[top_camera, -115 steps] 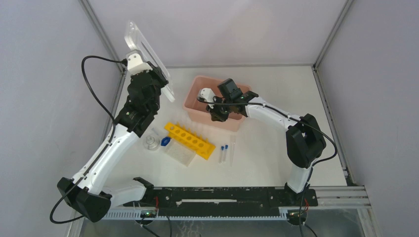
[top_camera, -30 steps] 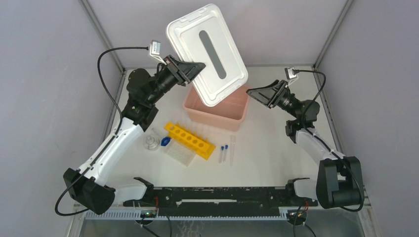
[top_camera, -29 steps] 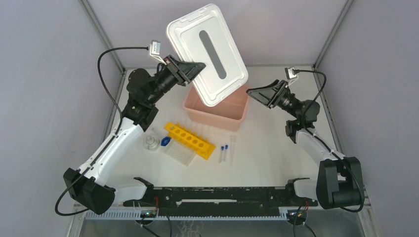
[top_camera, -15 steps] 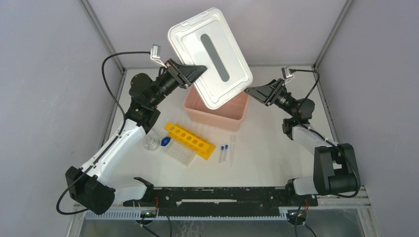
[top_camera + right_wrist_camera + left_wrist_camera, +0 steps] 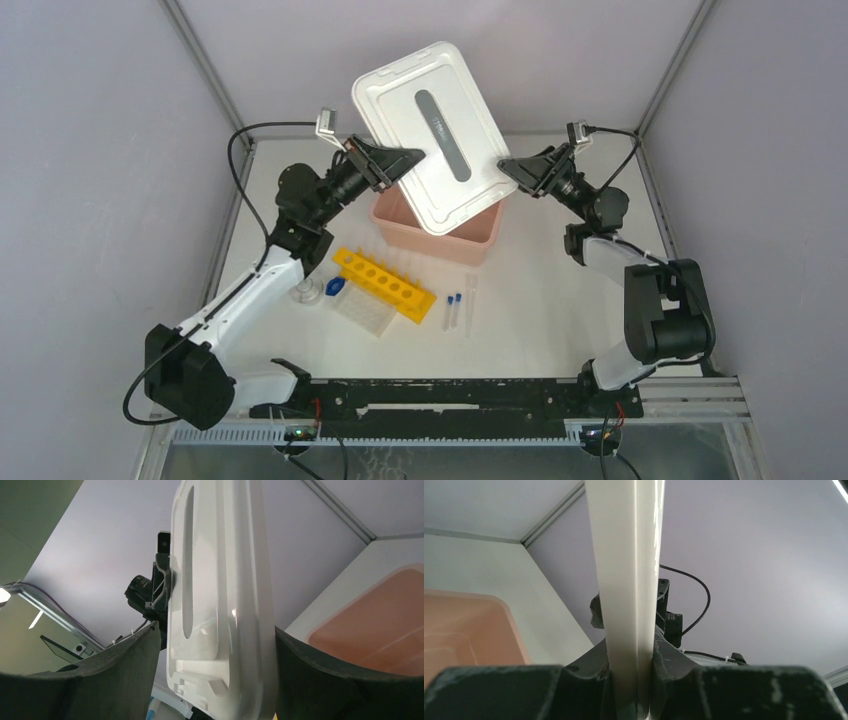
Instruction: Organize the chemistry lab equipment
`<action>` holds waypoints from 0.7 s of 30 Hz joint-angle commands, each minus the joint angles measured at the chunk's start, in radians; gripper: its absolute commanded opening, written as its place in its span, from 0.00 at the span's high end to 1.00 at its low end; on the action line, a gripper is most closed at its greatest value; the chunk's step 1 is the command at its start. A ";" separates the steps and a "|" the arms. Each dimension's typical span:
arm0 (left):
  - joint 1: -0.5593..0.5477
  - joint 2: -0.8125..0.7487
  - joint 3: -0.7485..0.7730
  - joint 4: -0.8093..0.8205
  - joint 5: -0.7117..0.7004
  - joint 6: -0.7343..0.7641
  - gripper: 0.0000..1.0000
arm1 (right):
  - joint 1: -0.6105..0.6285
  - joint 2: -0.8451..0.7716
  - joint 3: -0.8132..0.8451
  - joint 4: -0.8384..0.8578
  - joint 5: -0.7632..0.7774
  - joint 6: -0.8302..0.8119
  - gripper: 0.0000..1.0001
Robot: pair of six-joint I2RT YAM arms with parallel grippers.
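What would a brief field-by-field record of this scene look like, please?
Lid: white, grey-slotted, held tilted above the pink box
Left gripper: shut on the lid's edge
Right gripper: open, jaws straddling the lid's opposite edge
Box state: uncovered
In front of box: yellow tube rack, well plate, blue-capped vials

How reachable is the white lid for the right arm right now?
Likely yes: the right gripper has its open jaws on either side of one edge of the white lid, with nothing between. The left gripper clamps the opposite edge, holding it tilted above the pink box.
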 commanded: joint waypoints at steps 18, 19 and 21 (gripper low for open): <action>0.063 0.114 -0.024 0.272 0.191 -0.168 1.00 | 0.014 0.121 0.091 0.119 -0.075 0.028 0.61; 0.067 0.112 -0.031 0.272 0.191 -0.168 0.99 | 0.014 0.119 0.088 0.120 -0.075 0.027 0.71; 0.078 0.108 -0.049 0.272 0.181 -0.168 0.92 | 0.011 0.112 0.080 0.120 -0.073 0.024 0.80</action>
